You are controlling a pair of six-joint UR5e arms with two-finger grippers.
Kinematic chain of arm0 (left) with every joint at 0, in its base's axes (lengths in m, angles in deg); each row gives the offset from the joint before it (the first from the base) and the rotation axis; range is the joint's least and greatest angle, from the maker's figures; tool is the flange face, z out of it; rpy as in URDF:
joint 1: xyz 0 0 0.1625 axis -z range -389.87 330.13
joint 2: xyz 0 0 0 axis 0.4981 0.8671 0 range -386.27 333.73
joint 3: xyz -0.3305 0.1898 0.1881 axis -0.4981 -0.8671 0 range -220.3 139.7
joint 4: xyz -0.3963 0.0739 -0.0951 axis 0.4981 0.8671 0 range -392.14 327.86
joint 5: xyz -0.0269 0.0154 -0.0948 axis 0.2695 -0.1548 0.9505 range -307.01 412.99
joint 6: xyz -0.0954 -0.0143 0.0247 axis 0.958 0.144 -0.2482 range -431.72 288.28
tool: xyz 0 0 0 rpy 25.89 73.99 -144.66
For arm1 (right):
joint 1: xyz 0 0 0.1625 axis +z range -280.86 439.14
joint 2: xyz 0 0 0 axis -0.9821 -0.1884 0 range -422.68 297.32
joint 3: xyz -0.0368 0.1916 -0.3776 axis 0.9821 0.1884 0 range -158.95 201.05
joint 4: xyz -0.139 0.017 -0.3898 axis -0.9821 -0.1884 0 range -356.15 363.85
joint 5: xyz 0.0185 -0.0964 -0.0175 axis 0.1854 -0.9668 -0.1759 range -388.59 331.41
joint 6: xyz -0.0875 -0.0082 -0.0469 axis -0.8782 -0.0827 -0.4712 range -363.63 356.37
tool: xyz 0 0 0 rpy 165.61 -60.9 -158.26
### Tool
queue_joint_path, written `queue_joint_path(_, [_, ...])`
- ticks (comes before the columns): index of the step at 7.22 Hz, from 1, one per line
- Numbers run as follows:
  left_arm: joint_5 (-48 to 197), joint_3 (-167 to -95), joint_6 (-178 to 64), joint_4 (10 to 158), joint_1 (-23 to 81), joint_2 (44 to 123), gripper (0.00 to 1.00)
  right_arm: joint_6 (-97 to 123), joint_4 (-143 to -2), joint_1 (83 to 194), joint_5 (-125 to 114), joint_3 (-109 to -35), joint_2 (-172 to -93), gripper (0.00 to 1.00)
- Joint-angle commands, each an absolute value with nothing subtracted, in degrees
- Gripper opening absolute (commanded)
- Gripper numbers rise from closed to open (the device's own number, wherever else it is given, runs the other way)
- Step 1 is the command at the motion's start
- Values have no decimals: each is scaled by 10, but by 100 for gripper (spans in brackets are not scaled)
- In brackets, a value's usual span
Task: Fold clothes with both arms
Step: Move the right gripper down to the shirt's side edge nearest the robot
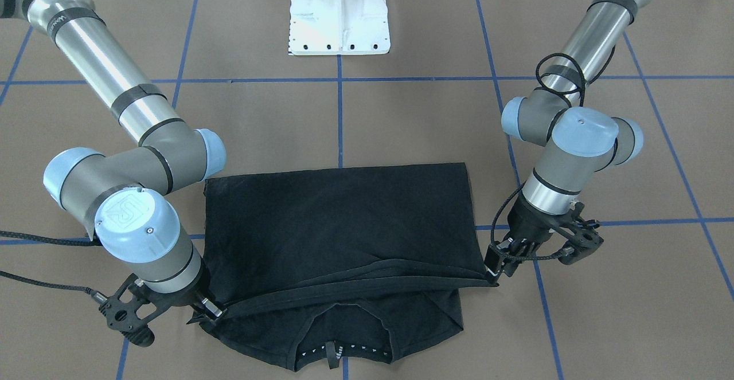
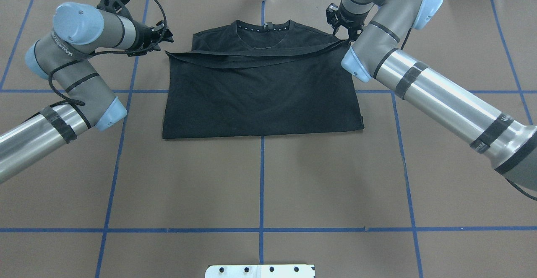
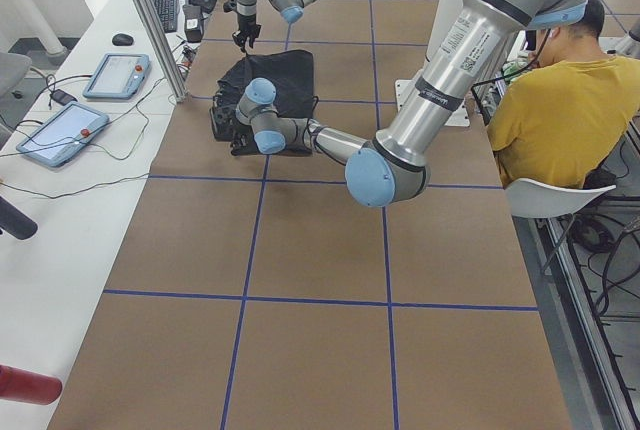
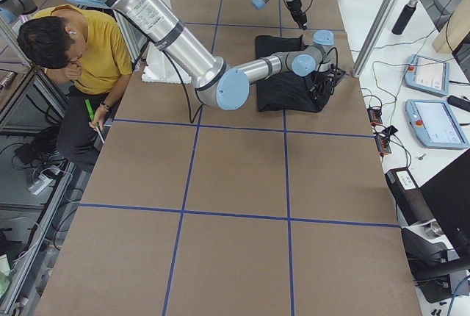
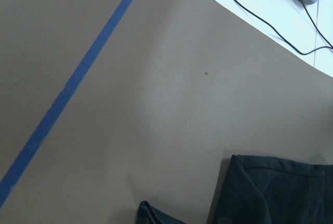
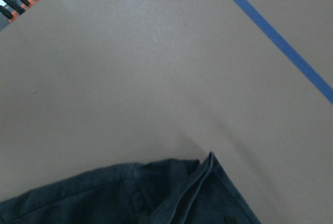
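The black short-sleeved T-shirt [image 2: 262,97] lies flat on the brown paper-covered counter [image 2: 260,185], in the far half as the overhead view shows it, across the centre blue tape line [image 2: 261,173]; its round collar [image 2: 263,28] points to 12 o'clock in that view, away from the robot, and to 6 o'clock in the front-facing view. The lower part is doubled over the upper, so the fold forms the straight near edge at 6 o'clock and the hem [image 2: 251,58] lies as a long thin band just short of the collar; folded this way the cloth is wider than it is deep, its long axis running from 9 to 3 o'clock. The shoulders and neckline show beyond the hem.

The left gripper [image 1: 493,275] stands at the hem's 9 o'clock end in overhead terms, its jaws part open at that corner of the cloth; the right gripper [image 1: 211,311] stands at the 3 o'clock end, jaws opening at the other corner; the hem runs between them, slightly raised off the layer beneath. Both wrist views show bare counter, a strip of blue tape and an edge of black fabric at the bottom; the jaws are out of those pictures.

The white bolted pedestal [image 1: 339,19] sits on the counter well apart from the shirt.
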State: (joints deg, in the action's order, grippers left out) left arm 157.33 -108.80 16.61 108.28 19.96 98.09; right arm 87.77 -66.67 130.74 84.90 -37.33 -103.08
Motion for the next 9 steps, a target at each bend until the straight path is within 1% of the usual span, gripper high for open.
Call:
queue_joint_path(1, [1574,-1088,166,1087,200,981,55,933,-666,1258,823,-591,-1183,62])
queue_joint_path(2, [1574,-1089,166,1087,200,983,55,933,-666,1236,813,-676,-1259,66])
queue_joint_path(3, [1574,-1089,166,1088,200,983,55,944,-666,1220,797,-709,-1279,79])
queue_joint_path(5, [1574,-1090,166,1087,200,983,55,981,-666,1166,715,-728,-1299,79])
queue_joint_path(9, [1573,-1090,167,1086,200,983,55,995,-666,1144,712,-756,-1329,79])
